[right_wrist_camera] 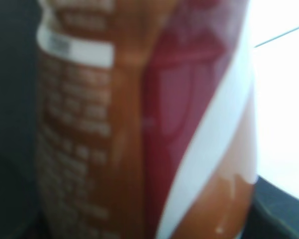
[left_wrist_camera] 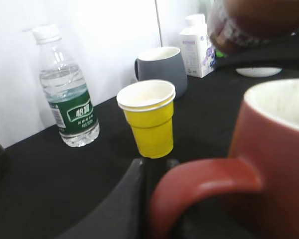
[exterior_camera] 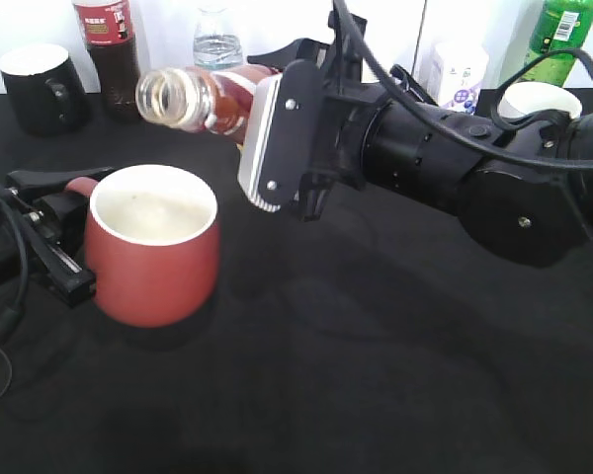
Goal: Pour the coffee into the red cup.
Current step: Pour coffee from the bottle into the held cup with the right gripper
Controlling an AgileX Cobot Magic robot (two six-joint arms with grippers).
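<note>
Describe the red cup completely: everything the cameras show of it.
The red cup is a wide, rounded mug, dull brick-red outside and white inside, ceramic by its look. It is held upright above the black table. Its loop handle points toward the left pincer, whose fingers sit around the handle. The inside looks pale; whether any liquid is in it cannot be told. The open mouth of the tilted coffee bottle, held by the right pincer, hangs just above its rim.

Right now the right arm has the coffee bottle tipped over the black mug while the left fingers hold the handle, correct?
Not quite. The exterior view shows the coffee bottle tipped over the red cup, not the black mug, which stands untouched at the back. The rest holds: the right gripper grips the bottle, and the left gripper holds the red cup's handle.
</note>
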